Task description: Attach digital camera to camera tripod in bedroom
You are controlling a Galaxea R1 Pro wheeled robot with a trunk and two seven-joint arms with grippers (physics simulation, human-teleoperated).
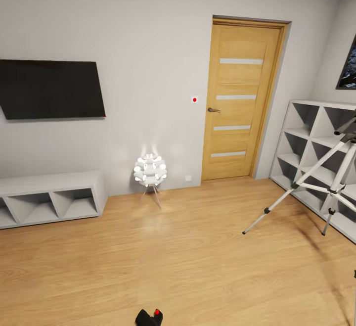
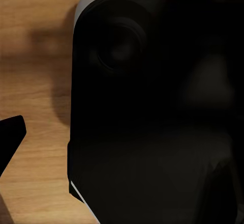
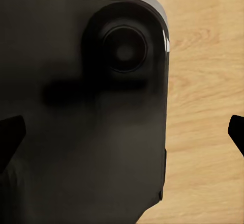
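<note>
The digital camera (image 1: 150, 317), small and black with a red button on top, shows at the bottom edge of the head view, partly cut off, over the wood floor. The camera tripod (image 1: 268, 210) stands at the right on silver-grey legs, its black head and pan handle near the frame's edge, well apart from the camera. My right gripper (image 3: 122, 137) is open, its fingertips (image 3: 10, 137) wide apart over the robot's black base. My left gripper (image 2: 122, 137) also looks open; one fingertip (image 2: 10, 135) shows and the other merges with the dark base. Neither holds anything.
A grey cube shelf (image 1: 316, 133) lines the right wall behind the tripod. A wooden door (image 1: 240, 98) is shut straight ahead. A white lamp (image 1: 150, 170), a low grey shelf (image 1: 49, 197) and a wall television (image 1: 52, 88) sit at the left. Open wood floor (image 1: 188, 256) lies between.
</note>
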